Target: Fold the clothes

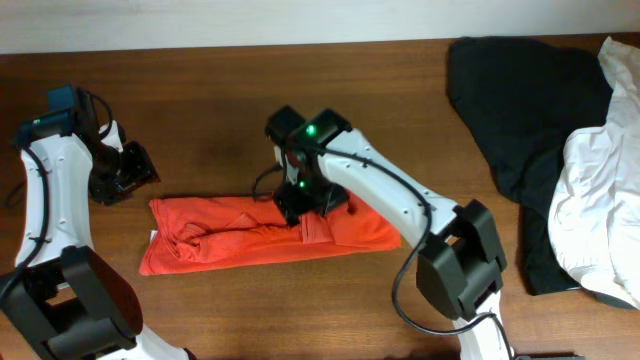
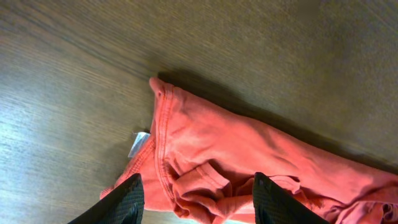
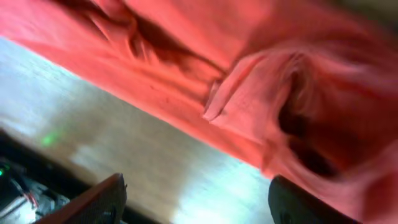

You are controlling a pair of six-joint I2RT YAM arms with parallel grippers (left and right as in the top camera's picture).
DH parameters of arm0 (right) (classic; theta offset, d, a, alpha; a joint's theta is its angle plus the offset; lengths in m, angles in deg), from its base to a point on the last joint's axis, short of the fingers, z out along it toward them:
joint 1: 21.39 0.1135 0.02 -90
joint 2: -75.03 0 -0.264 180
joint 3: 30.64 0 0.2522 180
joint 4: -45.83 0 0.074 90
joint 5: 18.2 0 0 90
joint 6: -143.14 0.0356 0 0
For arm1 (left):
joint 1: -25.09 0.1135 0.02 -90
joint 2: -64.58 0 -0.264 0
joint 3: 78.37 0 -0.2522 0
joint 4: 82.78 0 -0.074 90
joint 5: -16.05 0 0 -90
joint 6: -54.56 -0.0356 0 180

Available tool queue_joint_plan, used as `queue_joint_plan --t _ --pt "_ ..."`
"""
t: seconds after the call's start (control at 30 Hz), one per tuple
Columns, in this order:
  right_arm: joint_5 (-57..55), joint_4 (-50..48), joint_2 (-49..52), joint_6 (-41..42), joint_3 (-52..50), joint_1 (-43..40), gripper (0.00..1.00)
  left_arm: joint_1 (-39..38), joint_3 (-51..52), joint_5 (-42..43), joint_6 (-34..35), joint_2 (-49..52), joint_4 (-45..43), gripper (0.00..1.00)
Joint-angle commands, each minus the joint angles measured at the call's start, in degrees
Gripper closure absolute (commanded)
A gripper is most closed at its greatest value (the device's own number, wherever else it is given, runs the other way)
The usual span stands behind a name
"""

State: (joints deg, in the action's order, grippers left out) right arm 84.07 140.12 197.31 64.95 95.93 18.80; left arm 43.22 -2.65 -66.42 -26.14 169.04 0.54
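The red-orange T-shirt (image 1: 230, 235) lies on the wooden table as a long, rumpled strip running left to right. My left gripper (image 1: 125, 175) is open and empty, just above and left of the shirt's left end. The left wrist view shows that end (image 2: 205, 143), with a white label (image 2: 138, 143), between the open fingers (image 2: 196, 202). My right gripper (image 1: 305, 200) is over the shirt's upper edge right of the middle. In the blurred right wrist view its fingers (image 3: 199, 199) are wide apart and empty, with bunched shirt folds (image 3: 261, 81) beyond them.
A black garment (image 1: 520, 100) and a white garment (image 1: 600, 180) lie heaped at the right end of the table. Bare wood (image 1: 200, 100) lies behind the shirt. The table's back edge runs along the top.
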Motion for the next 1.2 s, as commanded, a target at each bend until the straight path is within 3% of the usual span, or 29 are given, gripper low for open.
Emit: queue_joint_plan --t 0.0,0.07,0.13,0.33,0.5,0.67,0.73,0.97,1.17 --pt "-15.15 6.34 -3.1 2.29 10.8 -1.57 0.23 0.04 0.37 0.17 0.46 0.02 0.09 0.44" --pt "-19.52 10.23 -3.15 2.69 13.25 -2.58 0.27 0.04 0.37 0.17 0.46 0.02 0.07 0.44" --pt "-19.43 11.8 -2.86 5.55 11.89 -3.78 0.39 0.04 0.37 0.17 0.46 0.02 0.04 0.44" --pt "-18.58 6.99 -2.86 12.94 -1.07 -4.85 0.66 0.04 0.37 0.17 0.46 0.02 0.04 0.44" --pt "-11.61 -5.7 -2.86 12.48 -14.4 -4.79 0.67 0.04 0.37 0.17 0.46 0.02 0.04 0.44" --pt "8.9 -26.14 -2.86 4.9 -23.87 -3.48 0.69 0.04 0.37 0.17 0.46 0.02 0.07 0.44" --pt "8.09 -30.03 -2.86 4.92 -24.85 -2.58 0.68 0.04 0.37 0.2 0.46 0.02 0.17 0.44" --pt "6.58 -28.22 -3.61 3.98 -23.76 -2.82 0.66 0.04 0.37 0.17 0.46 0.02 0.72 0.44" --pt "-1.86 -15.65 -8.92 1.51 -7.98 -5.05 0.52 0.04 0.37 0.17 0.46 0.02 0.92 0.44"
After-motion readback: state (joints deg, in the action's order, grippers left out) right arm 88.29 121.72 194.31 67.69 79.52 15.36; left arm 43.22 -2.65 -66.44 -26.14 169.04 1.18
